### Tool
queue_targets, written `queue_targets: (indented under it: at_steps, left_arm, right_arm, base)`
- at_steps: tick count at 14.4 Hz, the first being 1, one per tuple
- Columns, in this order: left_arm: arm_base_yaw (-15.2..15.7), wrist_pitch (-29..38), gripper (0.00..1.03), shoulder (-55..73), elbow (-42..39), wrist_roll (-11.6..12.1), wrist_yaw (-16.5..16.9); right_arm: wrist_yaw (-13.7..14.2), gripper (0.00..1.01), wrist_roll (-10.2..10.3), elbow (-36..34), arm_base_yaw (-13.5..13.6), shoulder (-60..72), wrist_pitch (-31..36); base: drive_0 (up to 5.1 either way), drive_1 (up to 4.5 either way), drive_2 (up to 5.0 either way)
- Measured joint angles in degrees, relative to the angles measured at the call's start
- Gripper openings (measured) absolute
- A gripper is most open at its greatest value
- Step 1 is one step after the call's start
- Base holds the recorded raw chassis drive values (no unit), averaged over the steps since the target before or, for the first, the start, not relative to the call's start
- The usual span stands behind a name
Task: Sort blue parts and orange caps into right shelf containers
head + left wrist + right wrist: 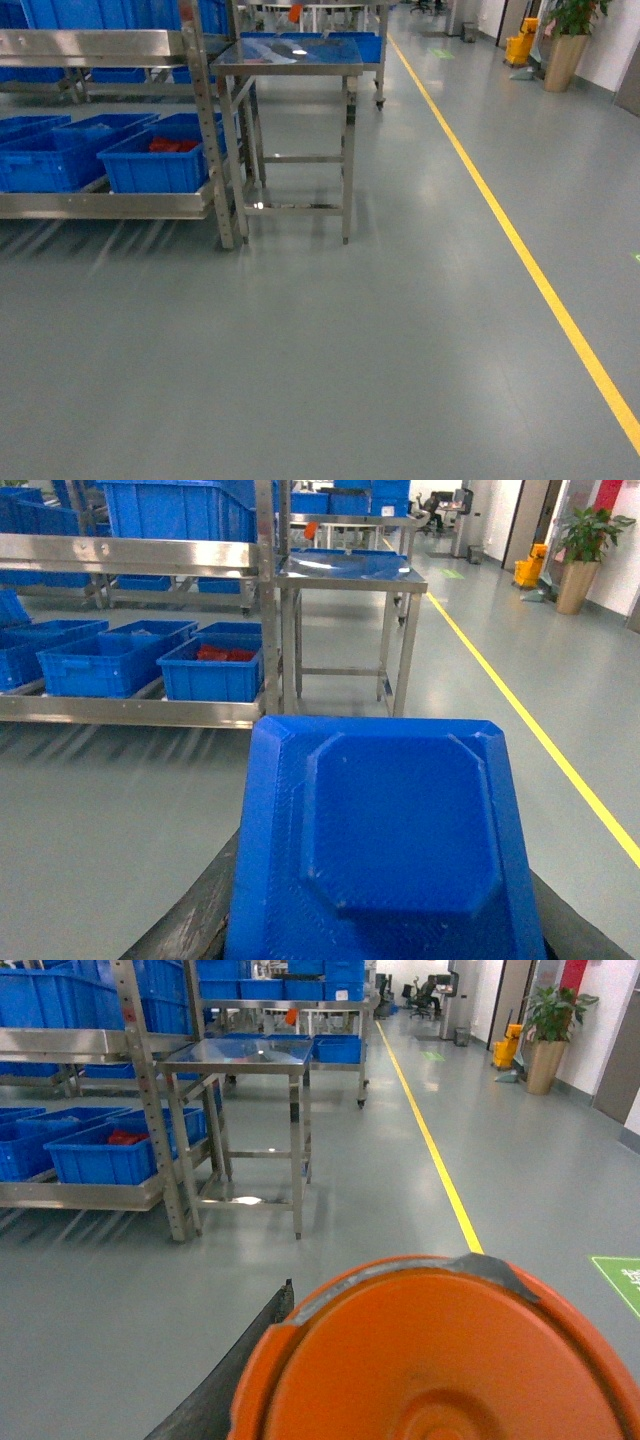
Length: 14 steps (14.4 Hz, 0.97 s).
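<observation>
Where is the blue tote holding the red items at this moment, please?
In the head view it sits at left on the low shelf: the blue tote, rightmost in its row, beside the steel table.

Arms, pincers — none visible in the head view; both wrist views show black fingers at a held piece — arm pose indeterminable.

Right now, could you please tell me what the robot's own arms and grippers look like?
Very little shows. No arm appears in the head view. The left wrist view shows black ridged fingers on both sides of a blue moulded piece; the right, a black finger beside an orange round piece. No cables or markings visible.
</observation>
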Motion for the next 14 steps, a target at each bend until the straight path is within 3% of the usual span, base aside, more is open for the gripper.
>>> queue_targets:
  at_steps: [14]
  left_arm:
    - [0.0,0.2,0.42,0.0,0.0,0.0,0.1]
  right_arm:
    - [0.0,0.44,0.0,0.0,0.0,0.0,-0.2]
  base:
    - [-0.1,4.25,-4.4]
